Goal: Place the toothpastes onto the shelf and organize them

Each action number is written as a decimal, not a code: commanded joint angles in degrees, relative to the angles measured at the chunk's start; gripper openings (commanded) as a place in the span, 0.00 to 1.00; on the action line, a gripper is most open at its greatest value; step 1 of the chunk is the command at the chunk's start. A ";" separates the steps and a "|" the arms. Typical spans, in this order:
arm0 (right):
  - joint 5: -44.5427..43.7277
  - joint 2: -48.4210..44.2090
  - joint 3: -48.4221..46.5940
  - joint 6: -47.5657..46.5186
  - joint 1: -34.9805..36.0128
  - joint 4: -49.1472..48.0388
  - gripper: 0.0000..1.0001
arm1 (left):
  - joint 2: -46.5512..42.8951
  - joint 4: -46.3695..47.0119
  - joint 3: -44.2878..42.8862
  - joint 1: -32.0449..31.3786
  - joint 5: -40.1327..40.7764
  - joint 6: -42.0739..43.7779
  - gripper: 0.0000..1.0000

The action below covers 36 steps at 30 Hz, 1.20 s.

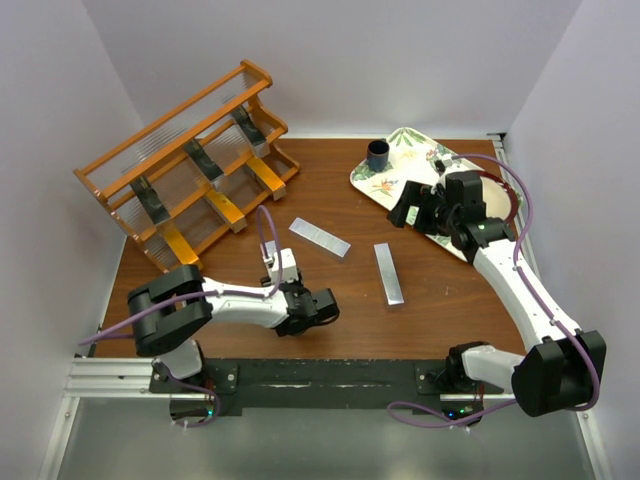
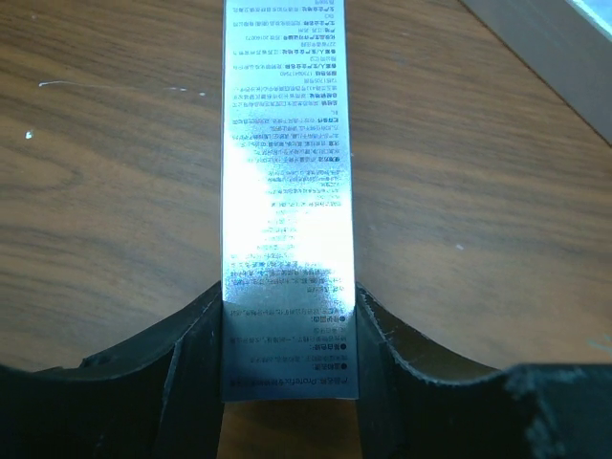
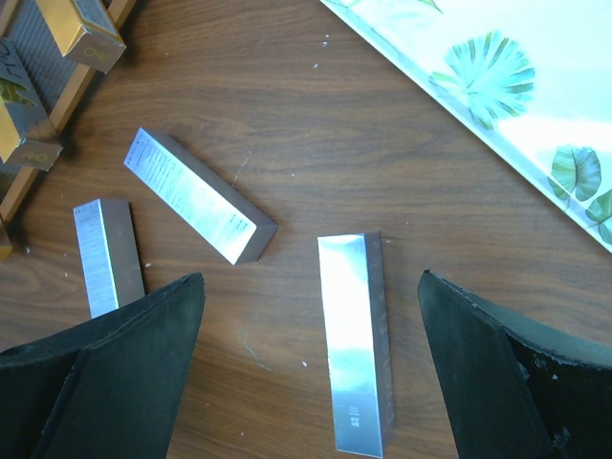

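The wooden shelf (image 1: pixel 125 165) stands at the back left and holds several black and orange toothpastes (image 1: pixel 226 210). Two silver toothpastes lie loose mid-table, one angled (image 1: pixel 320 238) and one nearly upright in view (image 1: pixel 388 272). My left gripper (image 1: pixel 312 306) (image 2: pixel 287 301) is shut on the near end of a third silver toothpaste (image 2: pixel 287 172), which lies flat on the table; its far end shows in the right wrist view (image 3: pixel 100 253). Over the table beside the tray, my right gripper (image 1: pixel 405 215) (image 3: pixel 311 277) hangs open, with the upright silver carton (image 3: pixel 356 344) seen below, between its fingers.
A floral white tray (image 1: pixel 400 165) (image 3: pixel 497 96) sits at the back right with a small dark cup (image 1: pixel 378 155) on it. White walls close in the table on three sides. The shelf's lower corner (image 3: pixel 57 91) shows in the right wrist view.
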State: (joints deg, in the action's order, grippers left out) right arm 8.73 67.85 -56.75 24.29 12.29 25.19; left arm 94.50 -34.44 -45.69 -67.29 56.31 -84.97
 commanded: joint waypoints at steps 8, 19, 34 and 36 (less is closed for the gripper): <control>1.29 -1.15 0.06 -1.09 -0.17 -1.81 0.98 | -9.32 -10.13 -9.59 -5.66 1.34 4.27 0.22; 1.64 -1.06 -0.03 -1.09 -0.08 -1.90 0.98 | -21.81 -8.64 -23.64 -4.88 -0.77 32.39 0.21; 1.73 -0.88 0.06 -1.18 -0.08 -1.64 0.98 | -20.24 7.80 -42.89 19.81 -4.11 62.28 0.20; 1.64 -0.80 0.06 -1.18 -0.16 -1.64 0.98 | -18.40 9.82 -45.00 23.59 -4.45 64.13 0.20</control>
State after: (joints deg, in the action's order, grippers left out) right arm 10.02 67.85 -56.73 24.12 12.29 25.21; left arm 73.45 -32.32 -85.41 -48.93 50.26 -29.15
